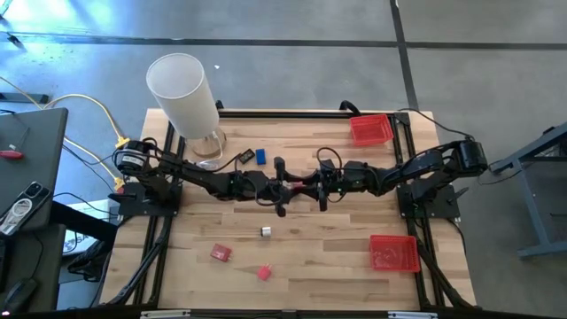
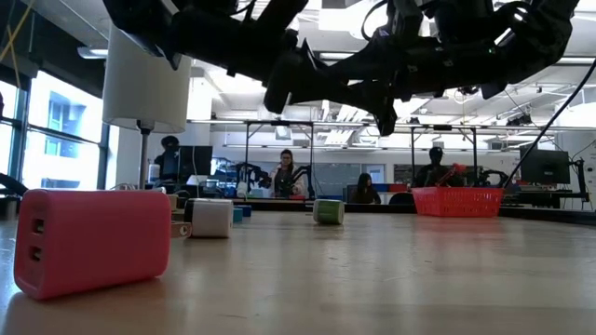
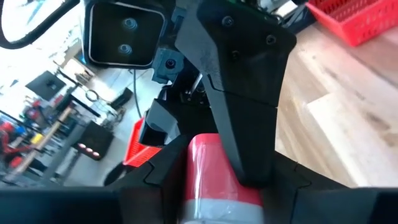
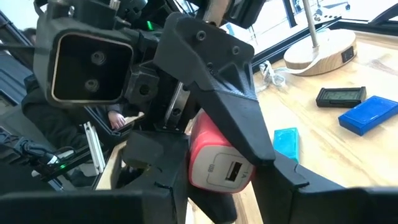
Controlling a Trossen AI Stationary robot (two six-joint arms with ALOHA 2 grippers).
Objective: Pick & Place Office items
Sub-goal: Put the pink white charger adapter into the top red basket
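Both grippers meet above the table's middle, raised off the wood. My left gripper (image 1: 282,188) and my right gripper (image 1: 319,188) face each other with one small pink-red block (image 1: 299,186) between them. The left wrist view shows it as a red block with a pale band (image 3: 214,171). The right wrist view shows its white end with a port (image 4: 219,168). Lying flat on the table are a blue piece (image 1: 260,156), a black piece (image 1: 245,159), a white piece (image 1: 266,232), a red piece (image 1: 221,253) and a pink piece (image 1: 264,272). My left gripper holds the pink-red block's body (image 3: 199,155) pinched between its two fingers, coming level from the table's left. The block is lifted clear of the table. The other arm's finger (image 3: 242,93) crosses in front of it. My right gripper holds the same block near its white port end (image 4: 211,177), between its two fingers, coming level from the table's right. The left arm's finger (image 4: 217,74) lies over the block's side and hides part of the contact.
A red tray (image 1: 371,129) sits at the far right corner and another (image 1: 393,253) at the near right. A tall white cylinder on a wooden base (image 1: 183,93) stands far left. In the low view, a pink block (image 2: 93,240) sits close to the camera.
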